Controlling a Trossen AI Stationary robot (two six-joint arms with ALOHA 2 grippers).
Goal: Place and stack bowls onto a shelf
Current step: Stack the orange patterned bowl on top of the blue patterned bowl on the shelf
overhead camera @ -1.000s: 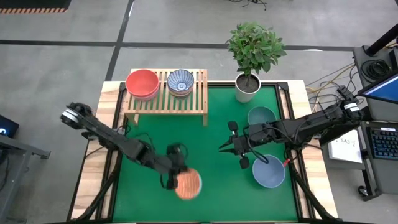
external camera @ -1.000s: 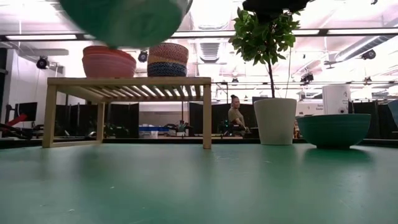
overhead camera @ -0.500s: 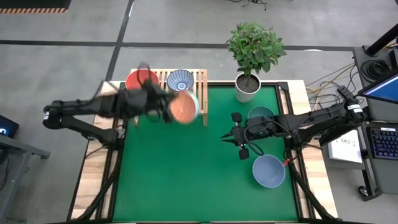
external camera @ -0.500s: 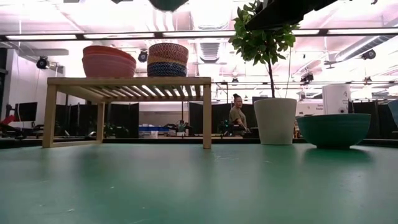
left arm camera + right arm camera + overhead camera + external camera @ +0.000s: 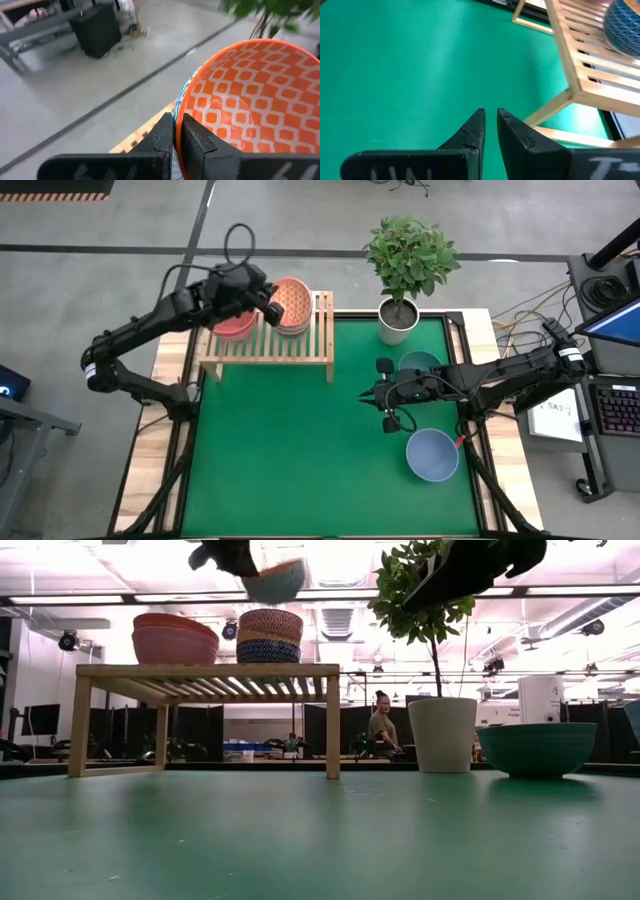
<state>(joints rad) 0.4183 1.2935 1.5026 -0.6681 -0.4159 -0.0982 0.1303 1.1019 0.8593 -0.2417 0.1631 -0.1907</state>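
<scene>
Green matting covers the desk (image 5: 300,460), with a wooden shelf (image 5: 300,345) along its far edge and a potted plant (image 5: 408,255) to the right of it. A second ago the left end effector (image 5: 268,302) was low over the near-centre of the desk with the orange patterned bowl (image 5: 291,300); now it has swung across to the far side and holds that bowl directly above the blue-white patterned stack (image 5: 268,637) on the shelf. The carry is done, I judge, and only the lowering and release remain.

In the left wrist view the fingers are pinched on the bowl's rim, one inside and one outside the wall. The bowl is round, so it has no real long axis; its mouth faces up, tipped slightly in the low view, and it hangs clear of the stack, not yet nested.

A red and pink stack (image 5: 232,320) sits on the shelf's left part. The right end effector (image 5: 385,408) waits over the desk's right side, nearly closed and holding nothing, between a dark teal bowl (image 5: 420,365) and a slate-blue bowl (image 5: 432,455).
</scene>
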